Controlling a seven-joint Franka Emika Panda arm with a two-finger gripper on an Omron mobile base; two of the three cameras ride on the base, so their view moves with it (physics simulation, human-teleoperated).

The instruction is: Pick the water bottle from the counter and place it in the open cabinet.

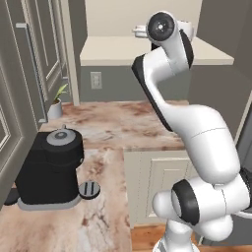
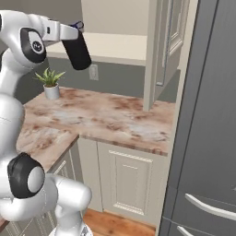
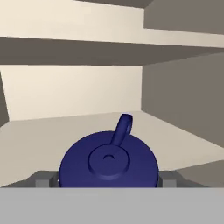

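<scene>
My gripper (image 2: 73, 36) is shut on the water bottle (image 2: 77, 53), a black cylinder that hangs tilted in the air in front of the open cabinet (image 2: 115, 46). In the hand view the bottle's dark blue cap (image 3: 108, 159) faces the camera with its loop (image 3: 124, 127) standing up, and grey fingertips (image 3: 41, 179) show on both sides of it. Behind the cap lies the cream shelf board (image 3: 52, 135), with the grey side wall on the right. The marble counter (image 2: 106, 115) is well below the bottle. In the left base view the arm's wrist hides the hand before the cabinet shelf (image 1: 113, 51).
A black coffee machine (image 1: 51, 170) stands on the near left counter (image 1: 113, 125). A small potted plant (image 2: 50, 83) sits by the back wall. The cabinet's cream door (image 2: 163, 46) hangs open on the right, and a dark fridge (image 2: 207, 138) stands beyond it.
</scene>
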